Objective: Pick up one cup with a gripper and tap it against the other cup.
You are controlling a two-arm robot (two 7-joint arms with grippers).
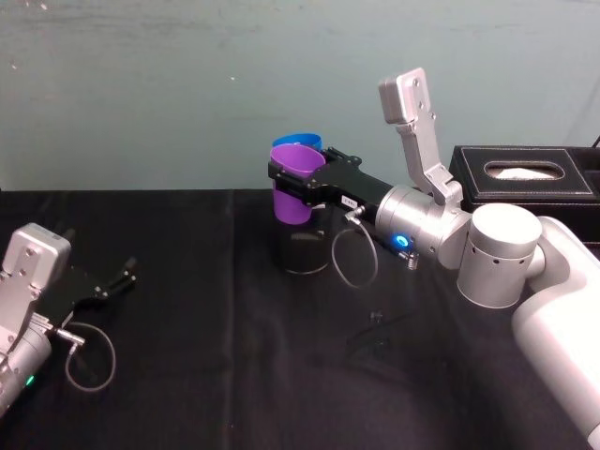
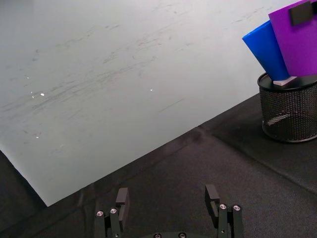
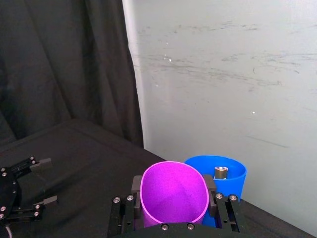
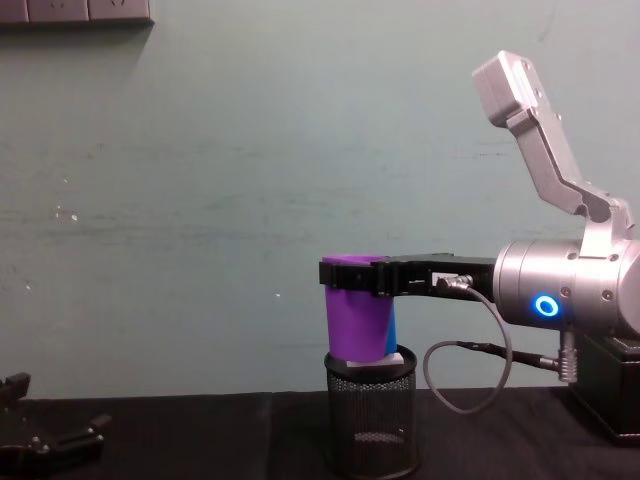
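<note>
My right gripper (image 1: 298, 176) is shut on the purple cup (image 1: 295, 192) near its rim and holds it upright above the black mesh pen holder (image 1: 300, 253). Close behind it is the blue cup (image 1: 298, 141), whose base rests at the holder's top. In the right wrist view the purple cup (image 3: 173, 196) and the blue cup (image 3: 229, 173) sit side by side and appear to touch. From the left wrist the blue cup (image 2: 265, 49) leans against the purple one (image 2: 297, 39). My left gripper (image 1: 117, 281) rests open at the near left of the table.
A black tissue box (image 1: 525, 173) stands at the back right, behind my right arm. The black cloth table (image 1: 206, 356) stretches between the two arms. A pale wall (image 4: 200, 200) rises right behind the holder (image 4: 372, 425).
</note>
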